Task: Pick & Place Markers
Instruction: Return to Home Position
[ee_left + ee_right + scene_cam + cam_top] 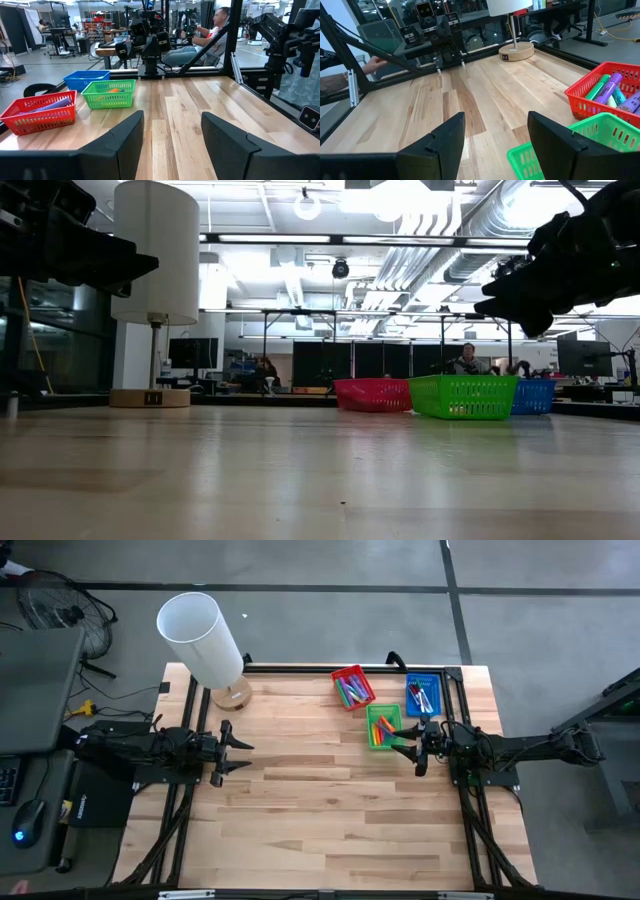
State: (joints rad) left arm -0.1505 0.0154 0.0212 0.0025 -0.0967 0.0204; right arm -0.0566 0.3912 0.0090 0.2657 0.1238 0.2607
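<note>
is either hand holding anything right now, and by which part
Nothing is held: the left hand and the right hand are both open and empty.

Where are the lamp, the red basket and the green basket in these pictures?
lamp (200, 635): high view, on the middle of its white shade.
red basket (372, 395): low view, on its mesh front wall.
green basket (463, 397): low view, on its mesh front wall.
</note>
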